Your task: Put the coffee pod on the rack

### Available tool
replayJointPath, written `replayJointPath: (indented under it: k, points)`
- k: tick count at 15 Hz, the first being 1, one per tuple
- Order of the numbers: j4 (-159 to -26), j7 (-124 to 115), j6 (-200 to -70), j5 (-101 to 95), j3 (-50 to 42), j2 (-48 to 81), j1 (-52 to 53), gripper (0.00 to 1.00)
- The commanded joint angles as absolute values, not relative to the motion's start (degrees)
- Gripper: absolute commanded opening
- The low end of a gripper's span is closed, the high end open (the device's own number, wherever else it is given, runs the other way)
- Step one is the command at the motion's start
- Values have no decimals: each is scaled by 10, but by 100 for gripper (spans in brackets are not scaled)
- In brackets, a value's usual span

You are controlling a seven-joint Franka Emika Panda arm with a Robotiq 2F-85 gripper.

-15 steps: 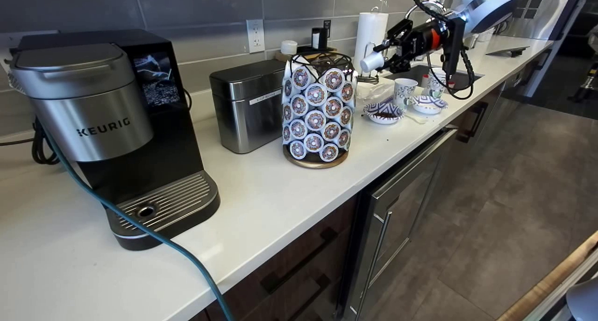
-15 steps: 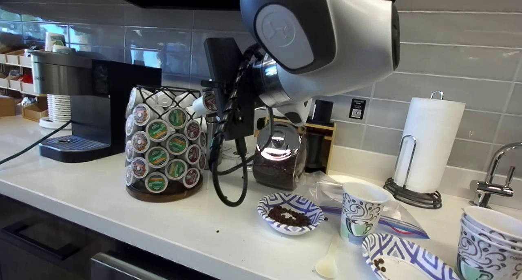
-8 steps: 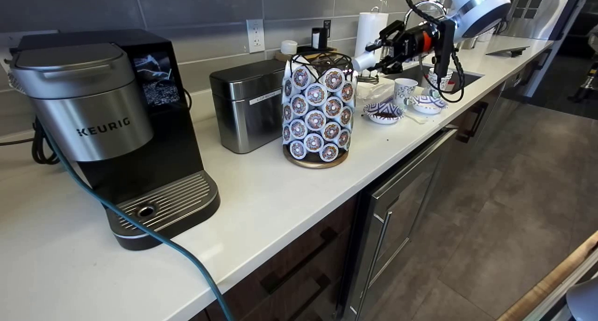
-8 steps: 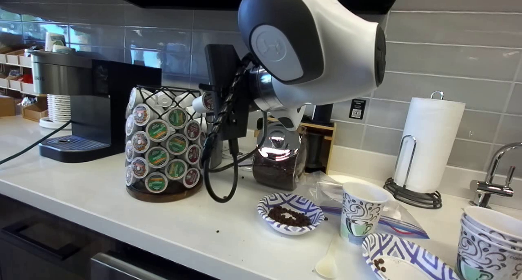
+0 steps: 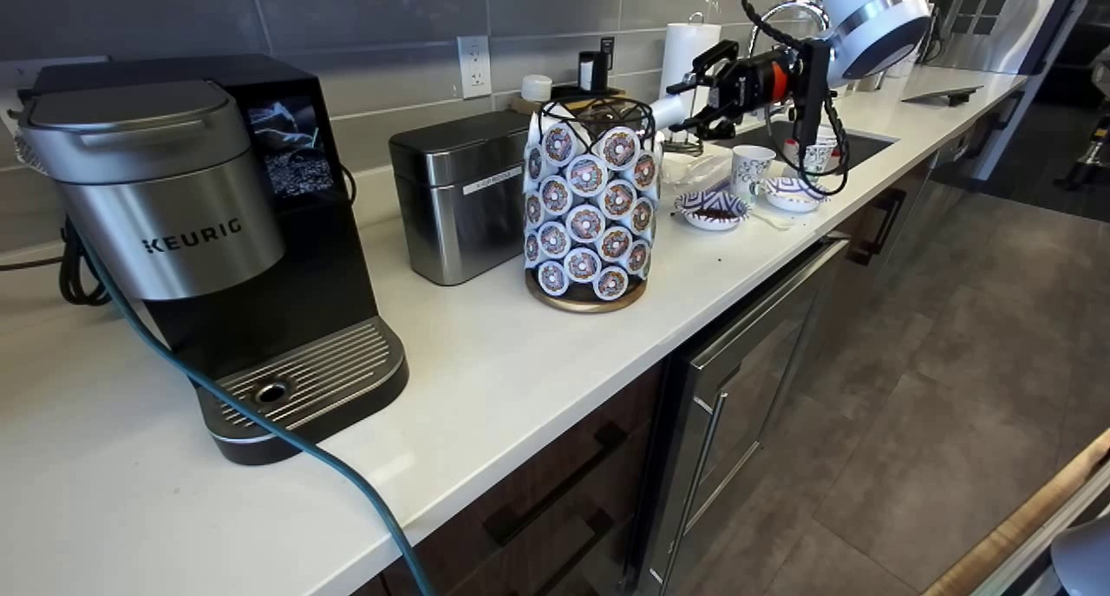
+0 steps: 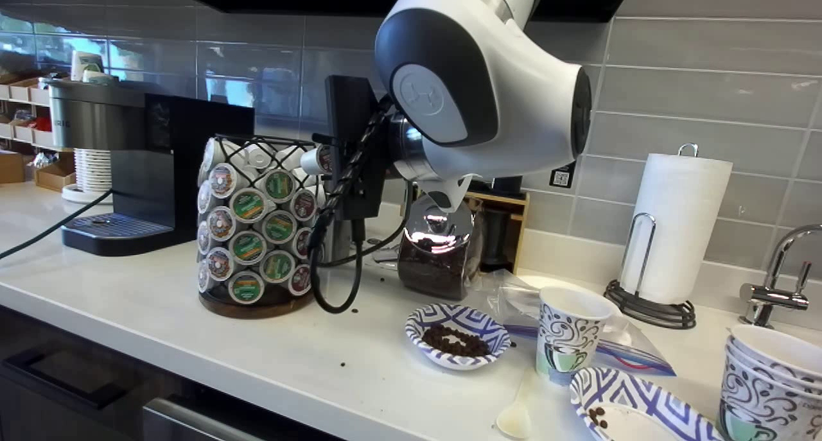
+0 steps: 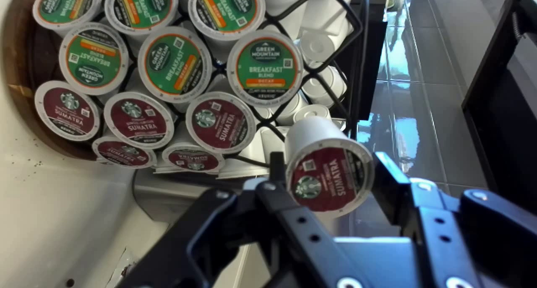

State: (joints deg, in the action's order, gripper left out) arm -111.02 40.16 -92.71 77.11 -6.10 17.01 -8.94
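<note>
The coffee pod, white with a dark red lid, is between the fingers of my gripper (image 7: pixel 329 166), which is shut on it in the wrist view (image 7: pixel 323 180). The pod lies sideways, lid toward my wrist and narrow end toward the rack. In an exterior view, the pod (image 5: pixel 666 112) and my gripper (image 5: pixel 682 108) are at the rack's upper edge. The rack (image 5: pixel 587 304) is a tall dark-wire carousel on a wooden base (image 6: pixel 257 310), full of pods. The pod (image 6: pixel 312 161) is beside its top wires (image 7: pixel 354 28). I cannot tell whether they touch.
A Keurig machine (image 5: pixel 208 240) and a silver box (image 5: pixel 468 206) stand near the rack. A glass jar of beans (image 6: pixel 430 268), a patterned bowl (image 6: pixel 456 357), a paper cup (image 6: pixel 568 338) and a paper towel roll (image 6: pixel 681 229) are on the counter. A cable hangs from my arm.
My gripper has moved toward the rack with the pod in it. The pod has stayed close beside the rack's top edge. The gripper has stayed at about the same height.
</note>
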Motion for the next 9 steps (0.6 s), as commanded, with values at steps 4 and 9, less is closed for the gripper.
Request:
replayJointPath:
  k: [4, 9]
  points:
    - [-1085, 371, -897, 788, -57, 201, -91, 28]
    - [-1076, 353, -888, 792, -53, 213, -90, 28]
